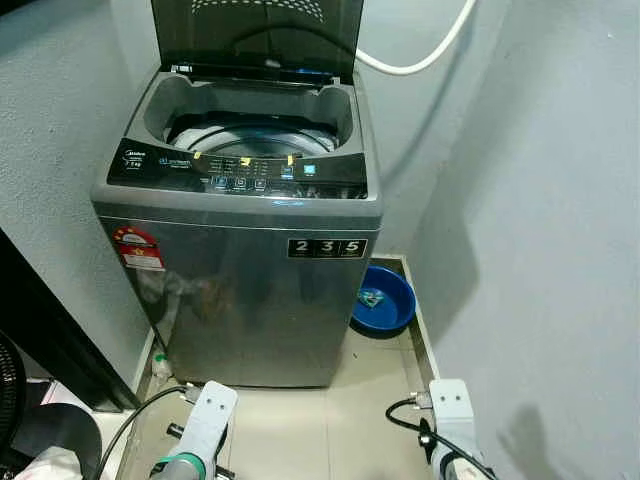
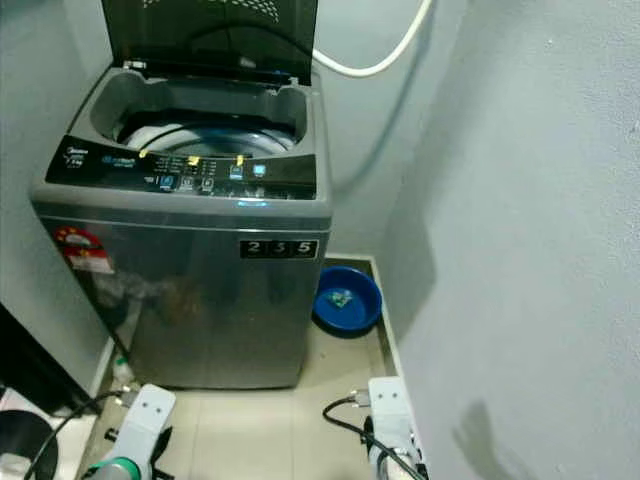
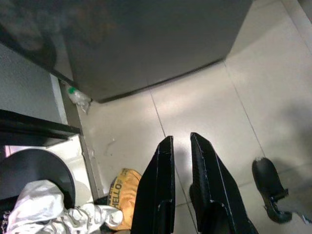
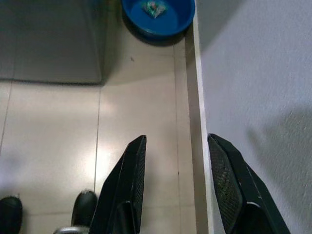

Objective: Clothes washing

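Note:
A grey top-loading washing machine [image 1: 240, 290] stands straight ahead with its lid [image 1: 258, 30] raised, and its drum [image 1: 250, 140] looks dark. At the lower left a white garment [image 3: 34, 212] lies bunched beside a yellow cloth [image 3: 122, 192]. Both of my arms hang low in front of the machine. The left gripper [image 3: 181, 139] points at the floor tiles, its fingers close together with nothing between them. Beside the right wall, the right gripper [image 4: 176, 139] is open and empty.
A blue basin [image 1: 382, 298] with a small packet in it sits on the floor between the machine and the right wall. A white hose [image 1: 420, 60] runs along the back wall. A black standing fan [image 3: 36, 170] and dark furniture [image 1: 40, 330] stand at the left.

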`<state>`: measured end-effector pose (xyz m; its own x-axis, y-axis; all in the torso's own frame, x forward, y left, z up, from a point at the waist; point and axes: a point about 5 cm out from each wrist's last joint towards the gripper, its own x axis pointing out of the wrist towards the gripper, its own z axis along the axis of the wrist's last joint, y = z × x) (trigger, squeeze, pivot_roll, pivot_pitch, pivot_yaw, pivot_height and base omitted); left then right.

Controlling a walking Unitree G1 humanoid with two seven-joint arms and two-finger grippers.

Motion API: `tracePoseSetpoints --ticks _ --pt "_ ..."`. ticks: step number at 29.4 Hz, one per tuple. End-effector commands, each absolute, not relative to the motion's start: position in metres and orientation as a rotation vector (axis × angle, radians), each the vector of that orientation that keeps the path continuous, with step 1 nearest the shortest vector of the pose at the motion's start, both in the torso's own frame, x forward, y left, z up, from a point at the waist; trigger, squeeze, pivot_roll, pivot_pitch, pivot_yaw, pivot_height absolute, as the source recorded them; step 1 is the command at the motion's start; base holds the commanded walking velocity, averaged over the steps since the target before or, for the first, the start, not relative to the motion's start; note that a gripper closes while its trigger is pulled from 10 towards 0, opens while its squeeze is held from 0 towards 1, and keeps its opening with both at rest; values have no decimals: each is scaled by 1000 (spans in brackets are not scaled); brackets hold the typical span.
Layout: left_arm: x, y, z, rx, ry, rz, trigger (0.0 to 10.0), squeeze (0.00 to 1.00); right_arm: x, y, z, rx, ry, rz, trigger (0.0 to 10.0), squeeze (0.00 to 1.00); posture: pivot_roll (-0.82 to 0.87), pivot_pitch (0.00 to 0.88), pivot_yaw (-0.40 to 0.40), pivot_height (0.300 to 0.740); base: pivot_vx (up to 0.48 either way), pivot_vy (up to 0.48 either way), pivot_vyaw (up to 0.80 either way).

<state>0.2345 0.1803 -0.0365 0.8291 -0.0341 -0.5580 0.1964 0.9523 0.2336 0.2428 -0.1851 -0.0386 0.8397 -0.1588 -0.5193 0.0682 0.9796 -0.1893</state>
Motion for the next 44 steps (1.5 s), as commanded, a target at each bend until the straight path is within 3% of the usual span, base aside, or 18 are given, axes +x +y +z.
tracePoseSetpoints --ticks 1,9,26,44 --pt "230 181 -40 292 596 -123 10000 0 238 -185 -42 -164 580 -119 10000 0 68 0 2 740 0 0 0" --pt "235 179 -38 294 572 -130 10000 0 241 -180 -41 -158 568 -95 10000 0 78 0 3 740 0 0 59" --pt "228 174 -46 312 589 -157 10000 0 222 -175 -57 -265 663 15 10000 0 96 0 -12 740 0 0 800" --pt "230 169 -46 328 586 -186 10000 0 222 -175 -57 -264 648 15 10000 0 73 0 2 740 0 0 800"
